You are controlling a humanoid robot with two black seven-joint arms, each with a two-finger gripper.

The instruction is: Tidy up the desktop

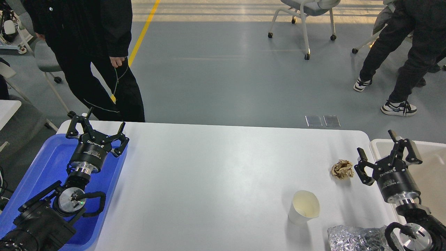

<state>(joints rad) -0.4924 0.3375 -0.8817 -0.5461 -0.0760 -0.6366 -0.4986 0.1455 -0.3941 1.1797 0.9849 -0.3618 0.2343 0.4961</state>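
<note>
The white desktop spans the middle of the head view. On its right part lie a crumpled brown paper ball, an empty white paper cup standing upright, and a crumpled silver foil wrapper at the near edge. My right gripper stands open just right of the paper ball, holding nothing. My left gripper is open and empty above the far edge of the blue tray at the left.
A cream-white tub with a raised rim sits off the desktop's right end, behind my right arm. A person in black stands close behind the table's far left corner. Chairs and another person are farther back on the grey floor.
</note>
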